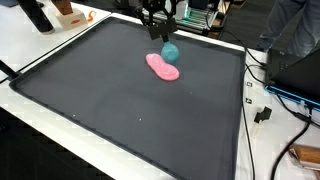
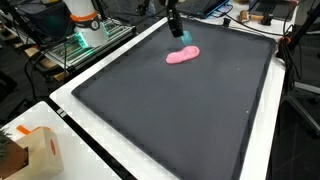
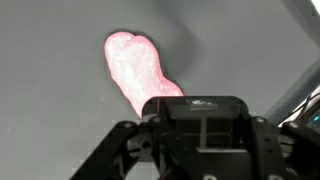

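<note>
Wrist view: the gripper's (image 3: 200, 118) black housing fills the lower edge of the frame, closest to the lens. It hides its own fingertips, so here it cannot be told whether the claw is spread or pressed together. Beyond the housing a pink lump (image 3: 138, 70), oblong with a slightly narrowed waist, lies flat on the black mat (image 3: 50, 100). Its nearer end runs up to the housing's top edge in the picture. Both exterior views: the mat (image 1: 130, 125) is a large dark sheet with a raised rim, and the pink lump (image 1: 163, 67) rests on its far part, inside the rim and well apart from the mat's near edge. A black block with a round teal head (image 1: 170, 50) is held in the gripper, well above the mat, over the far end of the pink lump. The gripper (image 1: 163, 38) hangs upright over the same far part of the mat, fingers pointing down. Its tips hold the black block. Surroundings: a white table (image 2: 100, 140) borders the mat on all visible sides. A cardboard box (image 2: 30, 150) stands on it off the mat's near corner, and loose cables (image 1: 262, 95) lie beside one side rim of the mat.
</note>
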`<state>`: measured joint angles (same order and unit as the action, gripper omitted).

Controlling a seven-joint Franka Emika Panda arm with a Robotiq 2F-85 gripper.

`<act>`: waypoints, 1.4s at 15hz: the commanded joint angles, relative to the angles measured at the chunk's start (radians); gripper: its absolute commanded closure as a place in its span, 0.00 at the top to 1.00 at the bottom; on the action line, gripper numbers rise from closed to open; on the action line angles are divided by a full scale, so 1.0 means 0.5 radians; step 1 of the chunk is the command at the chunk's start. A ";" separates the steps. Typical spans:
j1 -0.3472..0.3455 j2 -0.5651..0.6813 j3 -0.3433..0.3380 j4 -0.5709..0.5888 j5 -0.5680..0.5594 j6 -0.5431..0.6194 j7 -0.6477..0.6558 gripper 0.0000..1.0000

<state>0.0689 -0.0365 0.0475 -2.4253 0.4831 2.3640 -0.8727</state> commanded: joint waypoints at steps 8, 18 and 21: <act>-0.036 0.031 -0.025 -0.119 0.463 0.175 -0.742 0.35; -0.098 0.137 -0.048 -0.130 0.769 0.228 -1.140 0.35; -0.110 0.187 -0.044 -0.122 0.852 0.249 -1.222 0.35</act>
<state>0.0232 0.0356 0.0243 -2.4841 0.8514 2.4692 -1.4196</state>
